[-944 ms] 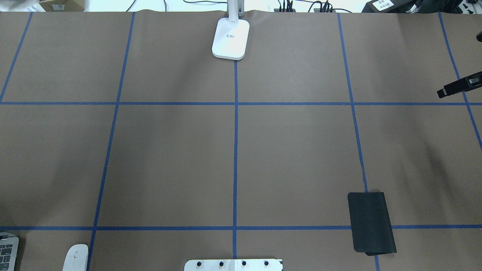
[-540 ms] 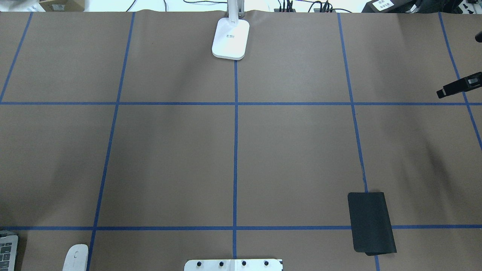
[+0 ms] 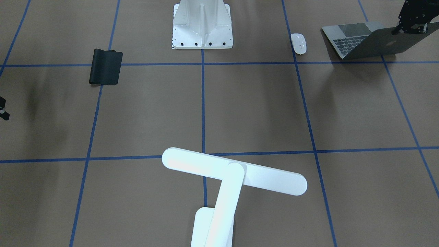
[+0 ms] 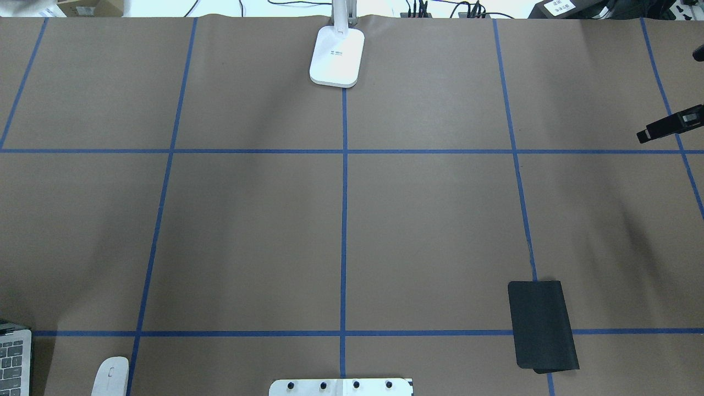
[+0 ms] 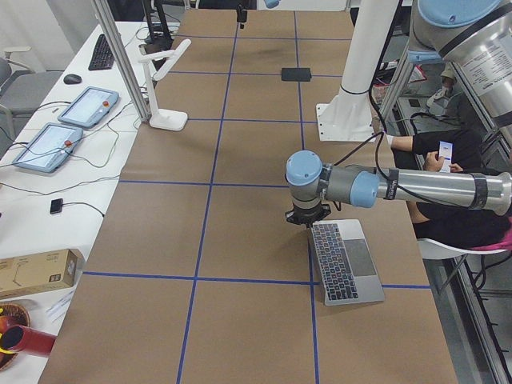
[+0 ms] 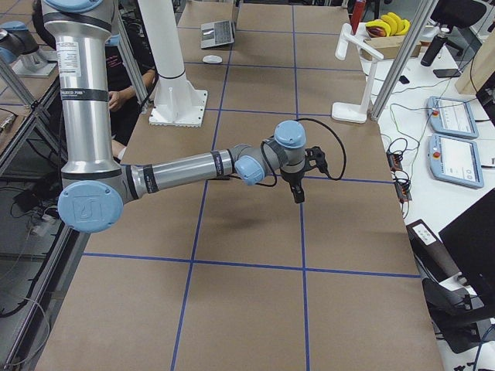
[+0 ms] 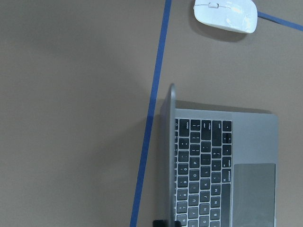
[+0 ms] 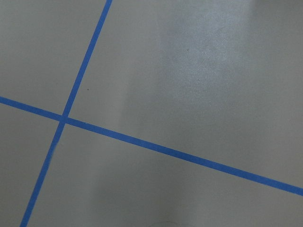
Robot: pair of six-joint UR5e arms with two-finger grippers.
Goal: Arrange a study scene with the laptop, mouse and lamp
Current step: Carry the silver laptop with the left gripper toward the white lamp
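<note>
The grey laptop (image 3: 353, 41) hangs open just off the table at the robot's left front corner, keys facing the robot. My left gripper (image 3: 410, 26) is shut on the top edge of its lid; in the left wrist view the fingertips (image 7: 158, 223) pinch that edge. Only the laptop's corner (image 4: 14, 357) shows in the overhead view. The white mouse (image 3: 298, 43) lies just beside it, untouched. At the far middle of the table stands the white lamp (image 3: 233, 171) on its base (image 4: 336, 55). My right gripper (image 4: 646, 133) hangs over bare table far right, holding nothing; its jaws are open.
A black pad (image 4: 542, 324) lies near the robot's right front. The white ribbed pedestal (image 3: 202, 24) stands at the robot's side of the table. A seated person (image 5: 448, 152) is behind the robot. Tablets and cables sit past the far edge.
The laptop's corner has come a little further into the overhead view, to the right and up. The right gripper, mouse, lamp and pad have not moved.
</note>
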